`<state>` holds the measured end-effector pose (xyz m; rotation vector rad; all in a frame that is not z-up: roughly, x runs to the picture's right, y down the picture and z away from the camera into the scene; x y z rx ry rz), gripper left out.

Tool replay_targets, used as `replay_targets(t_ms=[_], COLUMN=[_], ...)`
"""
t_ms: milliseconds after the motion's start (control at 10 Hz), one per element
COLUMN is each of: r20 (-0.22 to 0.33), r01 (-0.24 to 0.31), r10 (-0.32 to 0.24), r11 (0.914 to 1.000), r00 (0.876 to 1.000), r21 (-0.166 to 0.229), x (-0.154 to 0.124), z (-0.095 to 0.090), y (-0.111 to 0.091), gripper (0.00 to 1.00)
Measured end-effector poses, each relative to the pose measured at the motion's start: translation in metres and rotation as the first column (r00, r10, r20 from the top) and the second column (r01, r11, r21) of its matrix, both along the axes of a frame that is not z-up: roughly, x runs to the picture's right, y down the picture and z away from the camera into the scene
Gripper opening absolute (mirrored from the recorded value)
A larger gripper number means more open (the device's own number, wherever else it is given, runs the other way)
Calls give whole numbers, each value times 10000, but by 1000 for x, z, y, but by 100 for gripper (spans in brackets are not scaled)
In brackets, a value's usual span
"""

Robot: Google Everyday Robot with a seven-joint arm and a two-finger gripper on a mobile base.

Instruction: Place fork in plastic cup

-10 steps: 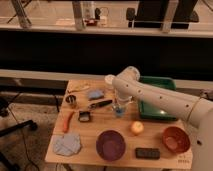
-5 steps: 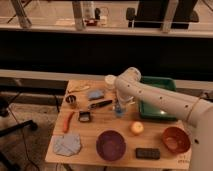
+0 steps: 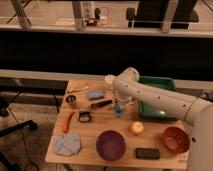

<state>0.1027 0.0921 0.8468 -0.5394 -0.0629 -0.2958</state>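
In the camera view, the arm [image 3: 155, 96] reaches in from the right across the bench [image 3: 87, 131]. The gripper [image 3: 120, 105] points down at the plastic cup [image 3: 119, 113], a small bluish tumbler near the middle of the bench, just left of the green tray [image 3: 170, 82]. Over the last second very little has shifted. The gripper was already over the cup and has stayed there, settling perhaps a touch lower, while the elbow has drifted slightly right. I read that as the placing step being underway, not the approach: the arm is lined up and working at the cup's mouth.

The fork cannot be made out. It may be in the gripper or already standing in the cup, but that spot is too dark and crowded to say. Whether the gripper has let go cannot be told either, so the task may be nearly done or just finished.

The bench is a pale wooden top, well filled. A purple bowl [image 3: 111, 146] and a yellow fruit [image 3: 136, 128] sit in front of the cup, and an orange bowl [image 3: 175, 140] stands at the right. A blue cloth [image 3: 67, 145] lies at the front left, and smaller items are scattered to the left. Behind the bench runs a dark low wall with a glass partition above it, through which a lit room with chairs shows.
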Motion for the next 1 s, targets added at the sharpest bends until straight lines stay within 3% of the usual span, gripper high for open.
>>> replay_targets(t_ms=[100, 500, 800, 1000], r20=[15, -26, -55, -70], r01=[-11, -221, -374, -482], r10=[11, 221, 374, 481], r11=[10000, 9997, 9992, 9987], r00=[10000, 9998, 9993, 9988], r21=[-24, -54, -120, -139], x=[-2, 17, 17, 29], z=[-1, -6, -10, -13], y=[2, 9, 14, 16], gripper=[27, 20, 32, 25])
